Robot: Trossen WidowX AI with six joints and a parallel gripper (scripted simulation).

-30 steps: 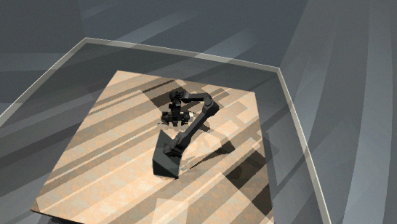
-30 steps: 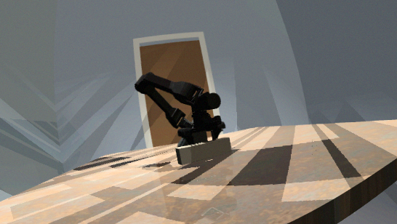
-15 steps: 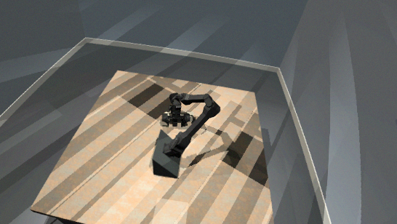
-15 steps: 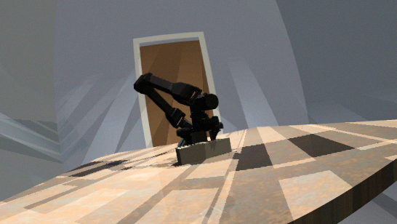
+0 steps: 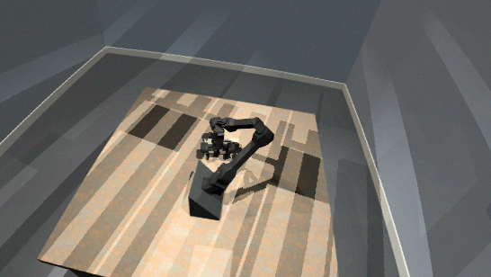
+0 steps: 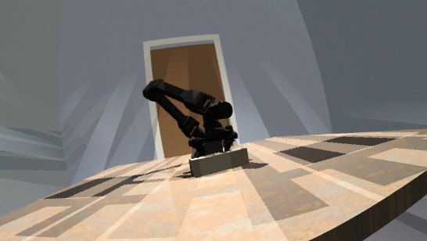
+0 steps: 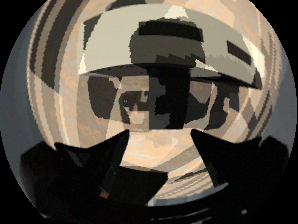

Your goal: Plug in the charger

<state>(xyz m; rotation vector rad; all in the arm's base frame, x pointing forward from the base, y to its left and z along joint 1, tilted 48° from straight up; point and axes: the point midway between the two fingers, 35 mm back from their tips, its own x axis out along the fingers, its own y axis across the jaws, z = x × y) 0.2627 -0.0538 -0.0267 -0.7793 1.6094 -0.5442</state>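
The power strip (image 7: 110, 45) (image 6: 224, 161) is a pale grey bar lying on the patterned table. In the wrist view it runs across the top, with a dark slot (image 7: 240, 50) towards its right end. A dark blocky shape, which I take to be the charger (image 7: 167, 57), stands against the strip's middle, straight ahead of the fingers; its prongs are hidden. My gripper (image 7: 161, 132) (image 6: 213, 145) (image 5: 215, 152) is open wide and empty. It hangs low just behind and above the strip, with one finger on each side of the dark block and not touching it.
The arm's dark wedge-shaped base (image 5: 204, 200) stands on the table (image 5: 112, 211) near the strip. Tall room walls surround the table. A brown door (image 6: 184, 78) shows behind the arm. Shifting light bands cross the table.
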